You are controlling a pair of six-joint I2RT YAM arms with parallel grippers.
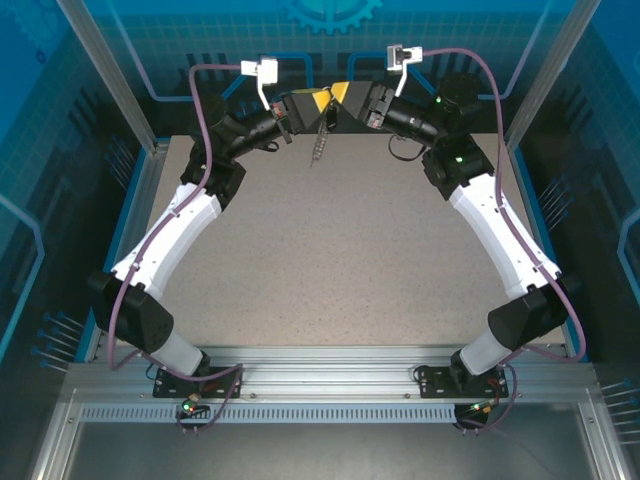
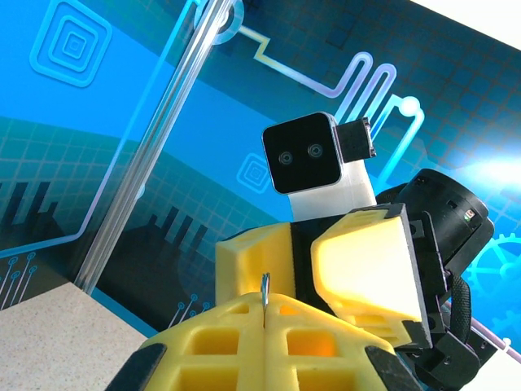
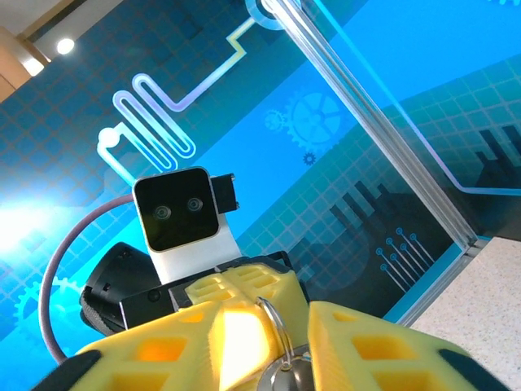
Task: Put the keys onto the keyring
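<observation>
Keyring [image 2: 265, 282] — upright, inside left tool [image 2: 266, 305]

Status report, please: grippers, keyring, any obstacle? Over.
Left gripper shut on keyring, held high. Right gripper facing it, jaws apart, grip unclear. Chain hangs below. No obstacle seen.

Top external: high at the near side, looks down and forward, wide, whole table [image 1: 330, 260] in frame. Left wrist: close over left gripper [image 2: 264, 305], tilted up, faces right wrist camera [image 2: 305, 155]. Right wrist mirrors it over right gripper [image 3: 264, 316], faces left wrist camera [image 3: 177, 208]. All three share the fingertip meeting spot at the table's far edge.
</observation>
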